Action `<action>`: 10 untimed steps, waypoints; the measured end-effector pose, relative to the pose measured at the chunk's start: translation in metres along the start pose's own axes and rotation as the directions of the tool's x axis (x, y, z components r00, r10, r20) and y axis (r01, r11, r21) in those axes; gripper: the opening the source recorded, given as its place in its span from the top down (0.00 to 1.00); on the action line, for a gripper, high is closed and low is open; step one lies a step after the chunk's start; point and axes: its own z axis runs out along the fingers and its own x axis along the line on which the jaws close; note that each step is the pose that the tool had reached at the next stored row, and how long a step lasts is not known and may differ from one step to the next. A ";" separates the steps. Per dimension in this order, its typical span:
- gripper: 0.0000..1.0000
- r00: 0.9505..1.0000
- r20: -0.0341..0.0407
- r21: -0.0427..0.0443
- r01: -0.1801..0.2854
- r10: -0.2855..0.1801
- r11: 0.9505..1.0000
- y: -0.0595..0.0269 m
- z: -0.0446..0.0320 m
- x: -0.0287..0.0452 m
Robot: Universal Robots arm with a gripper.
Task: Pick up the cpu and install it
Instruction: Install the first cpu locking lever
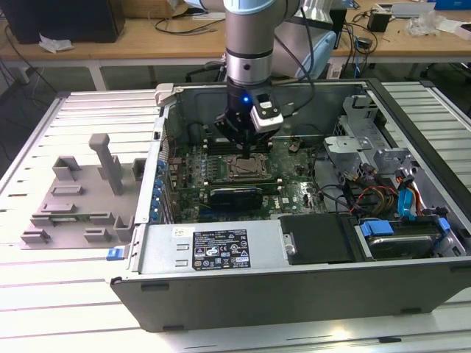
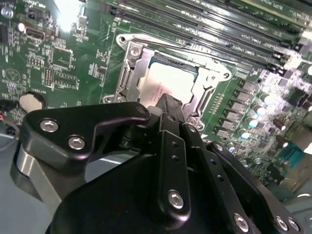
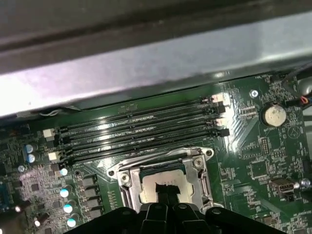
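Hovering over the socket point(image 1: 246, 168), the gripper point(image 1: 241, 144) is seen inside the open computer case point(image 1: 221, 294).

The cpu point(image 2: 168, 87) is seated flat within the socket's metal frame, with the fingertips point(image 2: 168, 105) drawn together just above it; whether they are touching it cannot be told. Memory slots point(image 3: 141, 129) are seen beside the socket.

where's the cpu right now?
In both wrist views the cpu lies inside the metal-framed socket beside the memory slots, with the gripper directly over it.
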 end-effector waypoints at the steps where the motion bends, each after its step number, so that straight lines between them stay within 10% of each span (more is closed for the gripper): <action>1: 0.89 1.000 0.001 0.000 0.021 -0.021 1.000 0.0000 0.0000 0.0000; 5: 0.89 0.992 0.005 -0.001 0.126 -0.126 0.992 -0.0001 -0.0004 -0.0001; 10: 0.89 0.990 0.006 -0.001 0.141 -0.141 0.990 -0.0006 -0.0146 -0.0003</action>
